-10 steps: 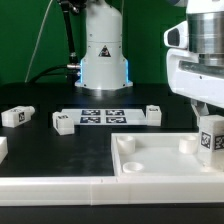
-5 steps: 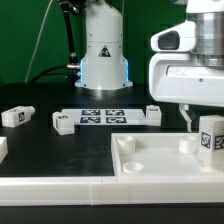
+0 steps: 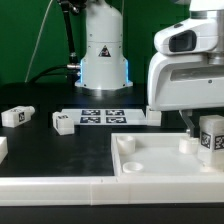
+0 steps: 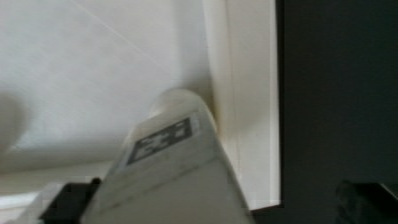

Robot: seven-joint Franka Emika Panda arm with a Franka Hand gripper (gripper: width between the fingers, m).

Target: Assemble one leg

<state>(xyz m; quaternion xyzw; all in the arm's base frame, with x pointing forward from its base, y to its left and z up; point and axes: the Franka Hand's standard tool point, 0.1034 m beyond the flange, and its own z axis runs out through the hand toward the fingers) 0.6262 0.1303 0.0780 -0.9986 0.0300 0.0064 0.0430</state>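
Observation:
A leg (image 3: 211,136), a small white block with a marker tag, stands upright in the near right corner socket of the large white panel (image 3: 155,165) at the exterior view's right. My gripper (image 3: 204,126) hangs over it, open, with one finger (image 3: 187,121) apart from the leg on its left. In the wrist view the leg (image 4: 169,160) rises between the two dark fingertips (image 4: 71,202) of the gripper (image 4: 217,206), with a gap on one side. The second finger is hidden in the exterior view.
Three more legs lie on the black table: one (image 3: 17,115) at the left, one (image 3: 62,122) beside the marker board (image 3: 100,116), one (image 3: 153,112) behind the panel. A white part (image 3: 2,148) shows at the left edge. The robot base (image 3: 103,55) stands behind.
The gripper body has turned and one finger now stands apart from the leg. The leg has stayed upright in its socket.

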